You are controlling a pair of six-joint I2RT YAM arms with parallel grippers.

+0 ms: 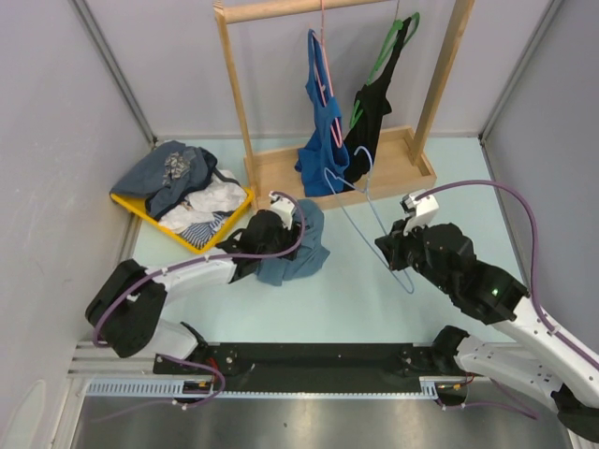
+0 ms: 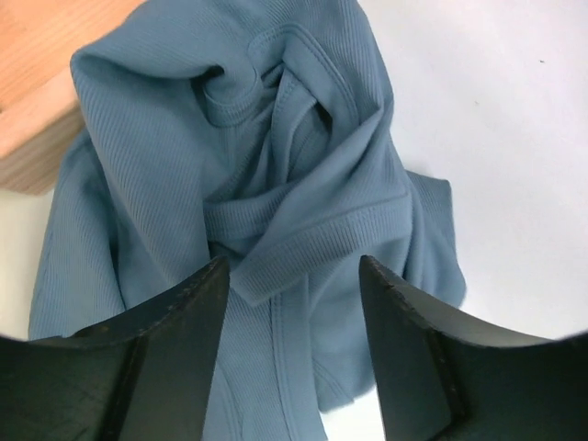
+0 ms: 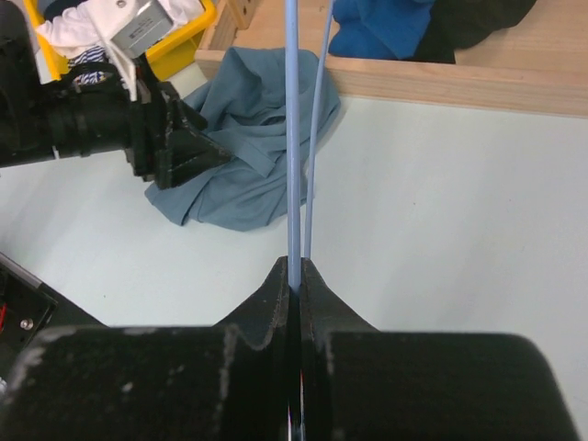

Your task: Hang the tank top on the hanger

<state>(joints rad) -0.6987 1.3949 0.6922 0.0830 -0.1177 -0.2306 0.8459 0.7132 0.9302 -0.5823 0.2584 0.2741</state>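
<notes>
The left pincer (image 2: 294, 276) stands with its black fingers apart just over the crumpled dusty teal-blue ribbed tank top (image 2: 276, 175); whether they touch the cloth cannot be told. From above, that arm's wrist hides the garment's left part. The top lies on the pale bench (image 1: 356, 299), just near of the wooden rack base (image 1: 281, 168). The right pincer (image 3: 296, 276) is clamped on the thin pale-blue wire hanger (image 3: 292, 138), whose far end is hard to trace against the hung black top (image 1: 374, 108).

Robotics lab test cell. Grey partition walls (image 1: 56, 112) enclose a pale desk (image 1: 356, 299). Contents: wooden clothes rack (image 1: 237, 94), yellow laundry bin (image 1: 150, 223), black mounting rail (image 1: 318, 357).
</notes>
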